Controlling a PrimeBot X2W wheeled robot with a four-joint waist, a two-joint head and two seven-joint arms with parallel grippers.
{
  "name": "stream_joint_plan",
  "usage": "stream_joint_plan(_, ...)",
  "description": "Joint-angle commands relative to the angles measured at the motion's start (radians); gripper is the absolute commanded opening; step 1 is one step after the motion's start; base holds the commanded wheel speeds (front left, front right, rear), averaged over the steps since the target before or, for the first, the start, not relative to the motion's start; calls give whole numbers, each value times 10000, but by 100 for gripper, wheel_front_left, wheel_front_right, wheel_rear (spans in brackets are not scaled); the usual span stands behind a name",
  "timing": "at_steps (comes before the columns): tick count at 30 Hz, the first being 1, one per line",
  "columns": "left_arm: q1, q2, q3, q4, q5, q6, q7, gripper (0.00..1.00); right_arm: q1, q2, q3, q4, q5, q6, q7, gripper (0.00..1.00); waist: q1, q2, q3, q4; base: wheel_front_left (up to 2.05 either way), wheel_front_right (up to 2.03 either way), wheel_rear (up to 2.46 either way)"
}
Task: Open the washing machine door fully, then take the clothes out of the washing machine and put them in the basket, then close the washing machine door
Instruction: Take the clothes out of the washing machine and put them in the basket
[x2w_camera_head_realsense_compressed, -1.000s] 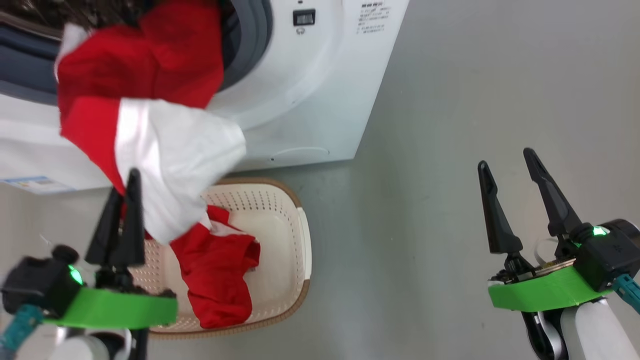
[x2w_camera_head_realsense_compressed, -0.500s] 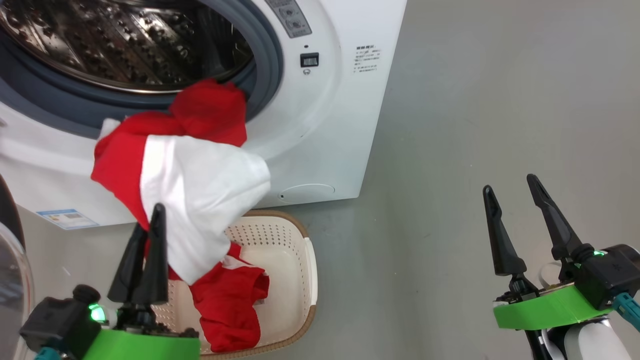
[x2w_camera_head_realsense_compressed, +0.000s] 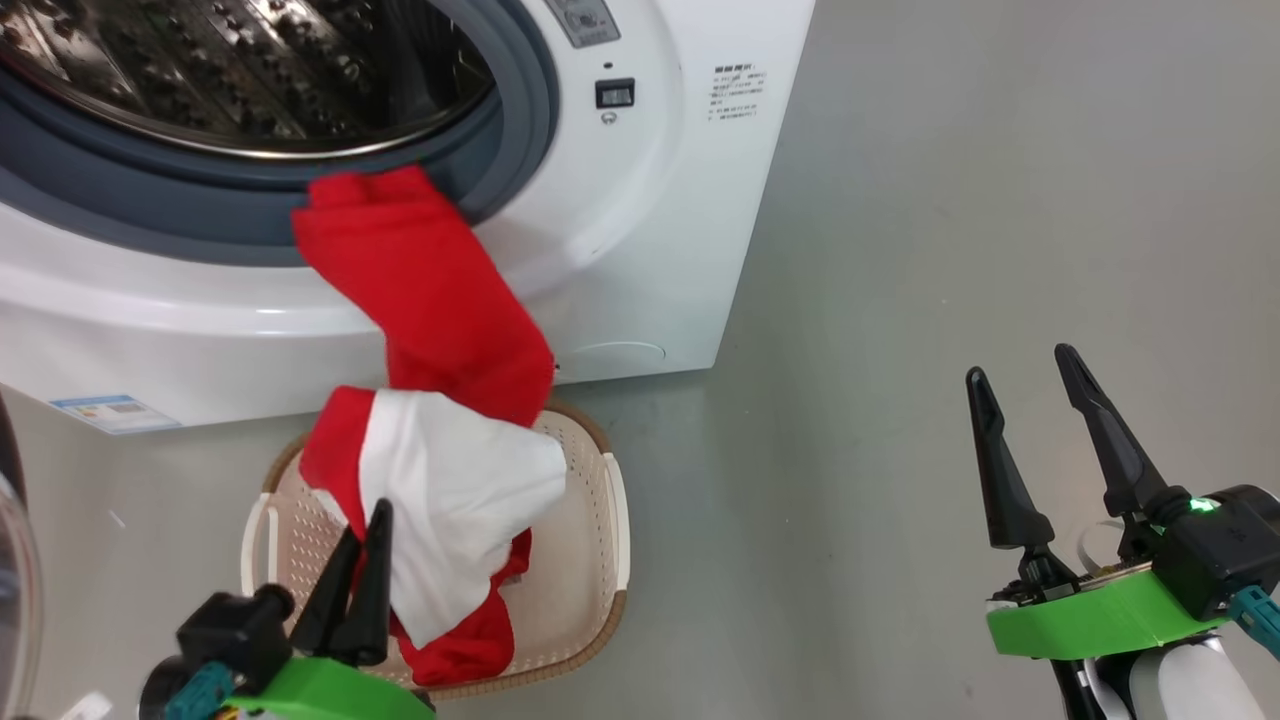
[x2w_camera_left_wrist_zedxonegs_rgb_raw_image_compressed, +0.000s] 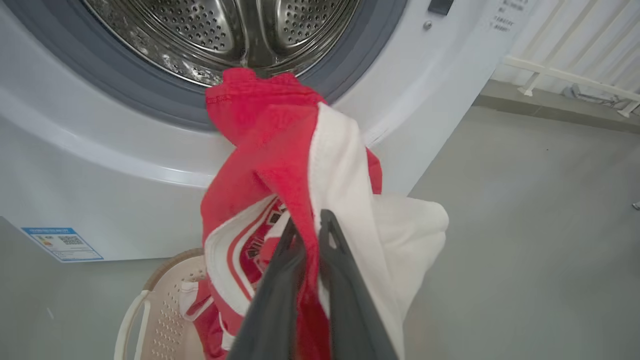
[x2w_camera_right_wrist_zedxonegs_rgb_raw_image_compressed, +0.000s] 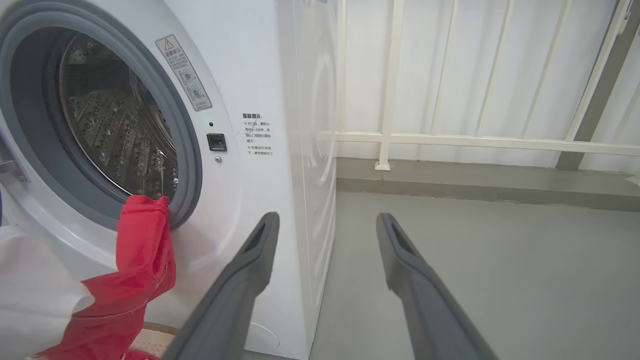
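- Washing machine (x2w_camera_head_realsense_compressed: 650, 250) stands on the grey floor (x2w_camera_head_realsense_compressed: 900, 300), its mouth uncovered and its drum (x2w_camera_head_realsense_compressed: 250, 70) showing.
- Basket (x2w_camera_head_realsense_compressed: 575, 560) sits on the floor just before the machine's front.
- Clothes (x2w_camera_head_realsense_compressed: 440, 300) trail from the gasket (x2w_camera_head_realsense_compressed: 520, 130) down into the basket.
- Left gripper (x2w_camera_head_realsense_compressed: 368, 520), clamped tight, holds them over the basket.
- Right gripper (x2w_camera_head_realsense_compressed: 1020, 360) hangs spread wide, holding nothing.

"Anything you can read?"

"Hardly. The washing machine (x2w_camera_right_wrist_zedxonegs_rgb_raw_image_compressed: 265, 65) carries a warning sticker (x2w_camera_right_wrist_zedxonegs_rgb_raw_image_compressed: 182, 72) with a triangle sign, small Chinese print (x2w_camera_right_wrist_zedxonegs_rgb_raw_image_compressed: 257, 135) too fine to read, and a blue label (x2w_camera_left_wrist_zedxonegs_rgb_raw_image_compressed: 62, 244) with a QR code."
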Motion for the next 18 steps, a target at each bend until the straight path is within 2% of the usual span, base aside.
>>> stream_joint_plan(1,-563,77,282,365,-9,-183,-233,0,-196,-45,243,-276,-10,63,-63,100,0,0,194,-64,0,0,0)
stream_joint_plan(18,-3490,-681,336,6424,12,-1199,-1164,0,-664,-45,357,-375,-186,63,-63,100,0,0,1323,-190,0,0,0)
